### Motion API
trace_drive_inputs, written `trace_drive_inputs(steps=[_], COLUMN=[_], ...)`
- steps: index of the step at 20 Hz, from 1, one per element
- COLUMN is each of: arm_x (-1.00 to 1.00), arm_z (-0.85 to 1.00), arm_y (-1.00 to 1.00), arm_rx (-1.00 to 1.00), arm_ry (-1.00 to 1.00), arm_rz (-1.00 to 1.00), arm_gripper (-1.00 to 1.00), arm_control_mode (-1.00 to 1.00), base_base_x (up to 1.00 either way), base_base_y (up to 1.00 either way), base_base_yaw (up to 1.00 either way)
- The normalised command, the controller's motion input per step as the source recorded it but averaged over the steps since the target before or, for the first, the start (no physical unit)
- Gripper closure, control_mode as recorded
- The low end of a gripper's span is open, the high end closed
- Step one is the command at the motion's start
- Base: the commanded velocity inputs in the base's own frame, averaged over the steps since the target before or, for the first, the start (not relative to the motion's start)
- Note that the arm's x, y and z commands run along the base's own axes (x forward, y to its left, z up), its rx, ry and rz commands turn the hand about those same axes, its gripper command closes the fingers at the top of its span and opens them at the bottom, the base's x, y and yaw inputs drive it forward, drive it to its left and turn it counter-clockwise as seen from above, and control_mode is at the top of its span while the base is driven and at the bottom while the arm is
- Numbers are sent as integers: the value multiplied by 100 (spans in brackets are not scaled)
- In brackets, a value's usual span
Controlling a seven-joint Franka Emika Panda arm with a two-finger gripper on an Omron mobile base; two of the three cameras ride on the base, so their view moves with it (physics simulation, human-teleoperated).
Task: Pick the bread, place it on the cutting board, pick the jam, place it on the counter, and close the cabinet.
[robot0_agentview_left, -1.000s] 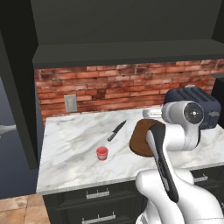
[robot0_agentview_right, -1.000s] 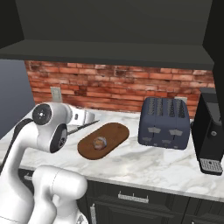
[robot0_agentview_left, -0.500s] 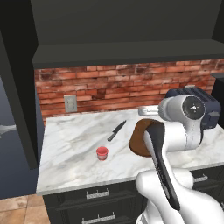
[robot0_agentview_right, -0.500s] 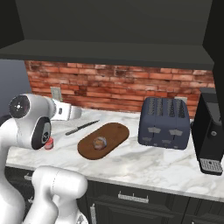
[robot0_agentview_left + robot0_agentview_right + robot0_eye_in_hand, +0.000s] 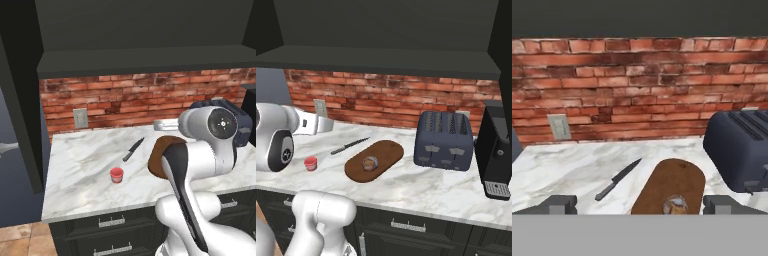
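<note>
Right base view, left to right: the jam stands on the worktop at lower left; a knife lies just right of it; the bread rests on the cutting board at frame centre; a toaster stands right of centre; hand view: the tool is wide open, holding nothing; the cabinet spans the upper frame

Mottled-brown bread on dark-brown cutting board, red jam with paler top, white-grey veined tabletop, red brick wall, navy toaster, black knife.
</note>
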Motion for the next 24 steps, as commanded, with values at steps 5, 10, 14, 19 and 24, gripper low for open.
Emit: trace_drive_inputs(steps=[5, 10, 14, 19, 24], arm_x=[-27, -34, -33, -33, -46], arm_z=[0, 1, 0, 0, 2], arm_y=[22, 10, 7, 1, 6], arm_rx=[-2, 0, 0, 0, 0], arm_ry=[-8, -5, -4, -5, -10], arm_rz=[0, 0, 0, 0, 0], arm_gripper=[-100, -100, -100, -100, -100], arm_control_mode=[-100, -100, -100, -100, -100], base_base_x=[0, 0, 0, 0, 0], base_base_y=[0, 0, 0, 0, 0], base_base_yaw=[0, 0, 0, 0, 0])
